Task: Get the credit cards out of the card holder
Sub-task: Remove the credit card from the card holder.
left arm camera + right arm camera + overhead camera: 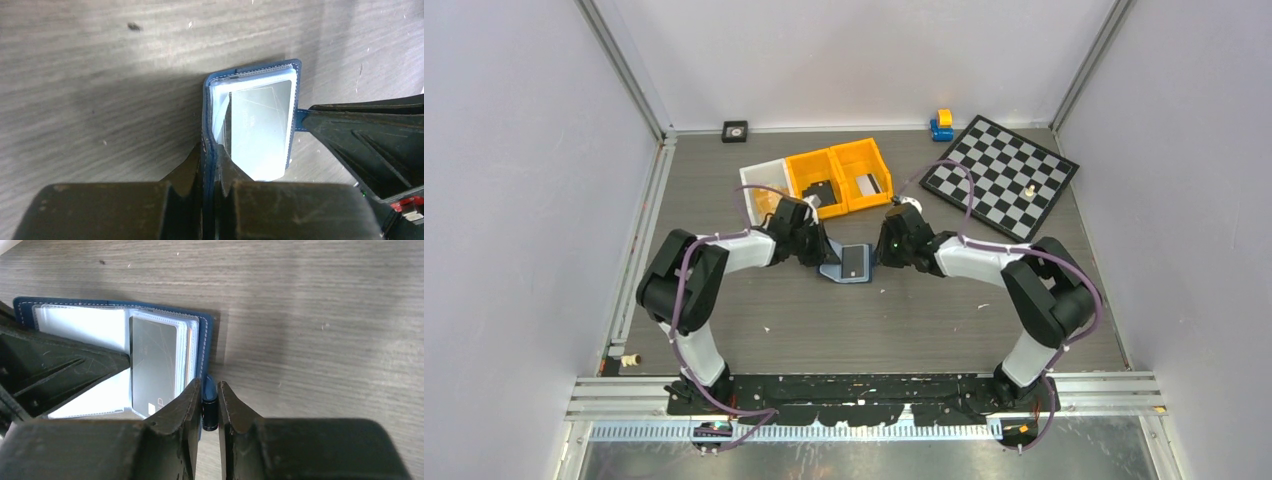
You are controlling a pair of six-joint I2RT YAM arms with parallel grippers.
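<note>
The navy card holder (852, 266) lies open on the table between both grippers. My left gripper (209, 167) is shut on its upright navy cover (205, 110). My right gripper (210, 392) is opening around the holder's snap tab (209, 410), beside the right-hand cover (208, 340). A dark grey credit card (152, 362) sits in a clear sleeve inside the holder. In the left wrist view that same card (260, 125) reflects the light. Further sleeves are stacked beneath it; I cannot tell what they hold. The left fingers (60, 370) hide part of the inside.
Two orange bins (839, 172) and a white bin (759, 185) stand just behind the grippers. A chessboard (1002, 175) lies at the back right, with a blue and yellow toy (942, 124) to its left. A small black square (735, 130) sits at the back wall.
</note>
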